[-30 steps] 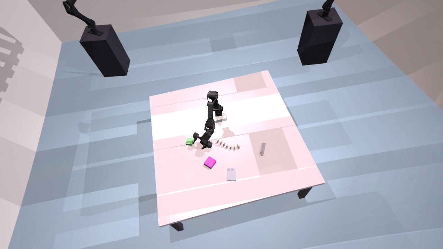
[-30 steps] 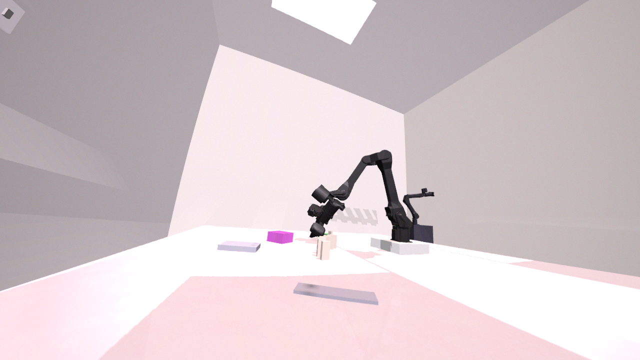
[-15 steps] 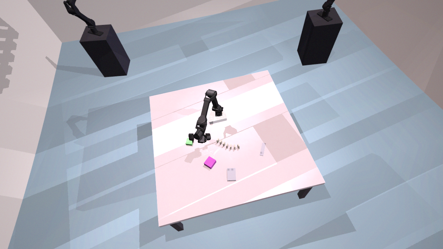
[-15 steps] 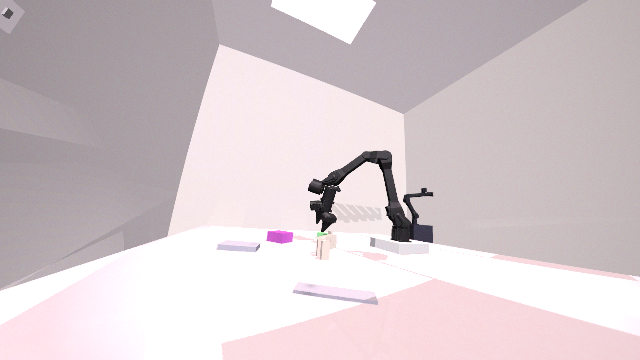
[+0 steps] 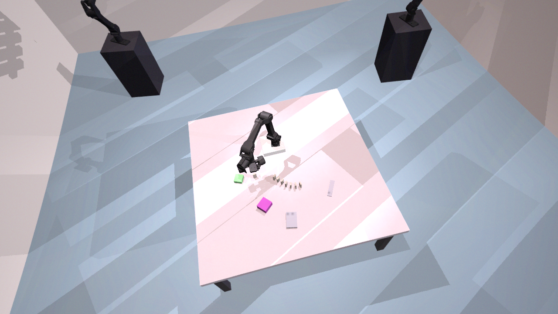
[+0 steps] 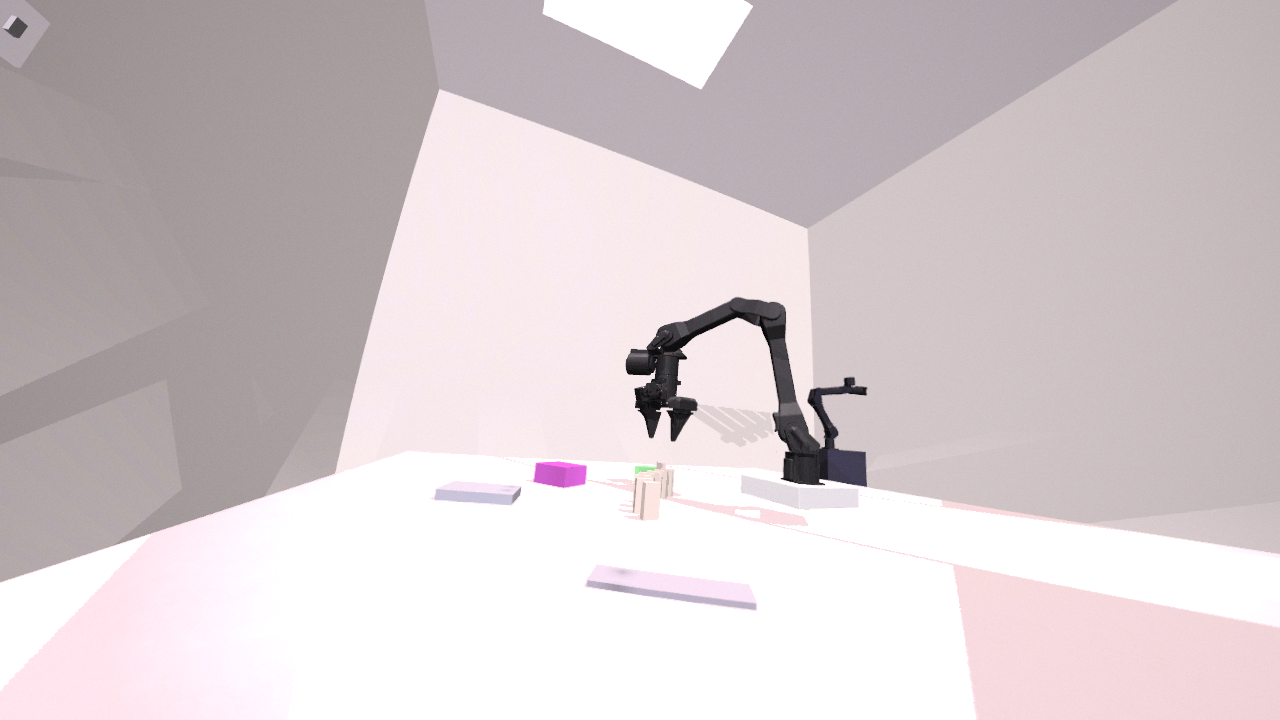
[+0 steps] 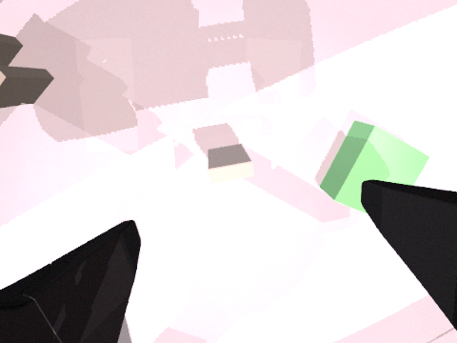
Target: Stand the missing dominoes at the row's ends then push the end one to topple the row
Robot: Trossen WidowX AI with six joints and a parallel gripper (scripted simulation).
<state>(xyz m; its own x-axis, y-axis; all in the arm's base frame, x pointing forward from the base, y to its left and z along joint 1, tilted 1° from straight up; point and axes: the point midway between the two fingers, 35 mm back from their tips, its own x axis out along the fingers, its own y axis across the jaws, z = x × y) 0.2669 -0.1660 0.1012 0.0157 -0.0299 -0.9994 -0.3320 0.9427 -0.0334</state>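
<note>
Several thin beige dominoes (image 5: pixel 286 184) (image 6: pixel 650 499) (image 7: pixel 26 87) stand in a slightly curved row at the table's middle; the wrist view shows only a few at its left edge. A single domino (image 5: pixel 254 175) (image 6: pixel 660 464) (image 7: pixel 230 171) is apart from the row, between its left end in the top view and the green block. It appears upright, and its gap to the row is wider than the row's spacing. My gripper (image 5: pixel 257 164) (image 6: pixel 662 438) (image 7: pixel 251 212) is open and empty, pointing down, above the table near this single domino. No other loose domino is discernible.
A green block (image 5: pixel 238 179) (image 6: pixel 644 469) (image 7: pixel 376 162) lies close beside the single domino. A magenta block (image 5: pixel 264 204) (image 6: pixel 560 474) and a grey plate (image 5: pixel 291 220) (image 6: pixel 477 493) lie farther out. A narrow grey bar (image 5: pixel 331 188) (image 6: pixel 671 587) lies past the row's far end.
</note>
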